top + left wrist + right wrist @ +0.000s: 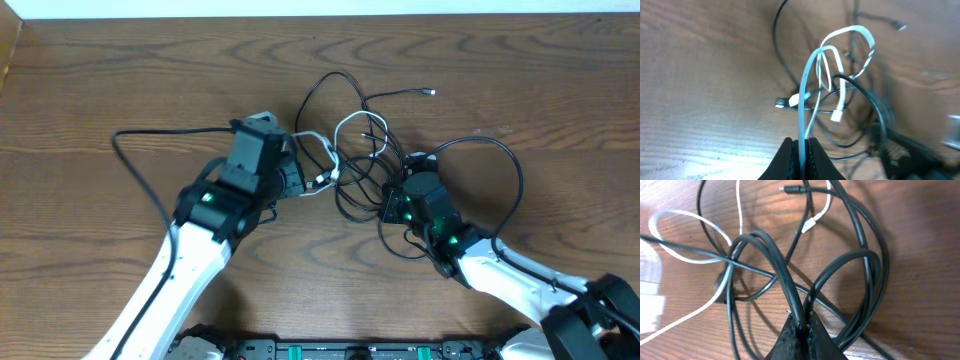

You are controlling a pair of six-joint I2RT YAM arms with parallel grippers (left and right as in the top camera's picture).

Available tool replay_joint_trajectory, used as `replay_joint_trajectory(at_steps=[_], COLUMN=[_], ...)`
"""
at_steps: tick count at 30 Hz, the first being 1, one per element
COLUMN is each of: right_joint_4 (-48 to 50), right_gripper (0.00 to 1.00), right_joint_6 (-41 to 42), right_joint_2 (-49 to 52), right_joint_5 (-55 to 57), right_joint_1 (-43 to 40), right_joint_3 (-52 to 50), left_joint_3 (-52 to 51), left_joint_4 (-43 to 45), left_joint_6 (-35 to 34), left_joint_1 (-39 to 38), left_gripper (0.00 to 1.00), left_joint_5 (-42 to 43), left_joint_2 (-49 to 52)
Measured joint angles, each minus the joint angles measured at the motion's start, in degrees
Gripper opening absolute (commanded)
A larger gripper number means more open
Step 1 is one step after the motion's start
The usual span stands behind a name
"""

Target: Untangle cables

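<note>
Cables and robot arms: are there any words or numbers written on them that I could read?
None: no word, number, label or sign can be read in any view.
The white cable, the black cables, the table, the left arm and the right arm show no print.
The green lights are only lights, not text.

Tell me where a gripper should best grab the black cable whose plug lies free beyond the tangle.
Probably the straight stretch behind the plug, from above: that end of the black cable lies flat and alone on the table, clear of the crossings.
</note>
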Motion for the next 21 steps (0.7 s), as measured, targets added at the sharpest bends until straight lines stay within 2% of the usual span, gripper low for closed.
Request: replay_joint_trajectory(at_steps=[7, 14, 21], right_joint_4=[-6.43, -11.02, -12.22], right_gripper=[0.01, 0.01, 0.01], right_joint_6=[-4.55, -5.86, -6.05], right_joint_2=[-2.89, -2.97, -2.97], right_joint_5=[3.58, 8.63, 9.27], right_joint_1=[-1.25, -5.73, -7.61], right_joint_3=[-0.04, -0.04, -0.04], left_joint_3=[-0.02, -0.02, -0.02], left_joint_4=[-5.68, -13.68, -14.88], left_joint_6=[0.13, 0.15, 0.17], left_joint_1=[0.02, 0.0, 0.02], left_gripper=[0.08, 0.08, 0.08], left_joint_5=[-2.86, -12.68, -17.77], left_joint_2=[6.38, 7.04, 7.04])
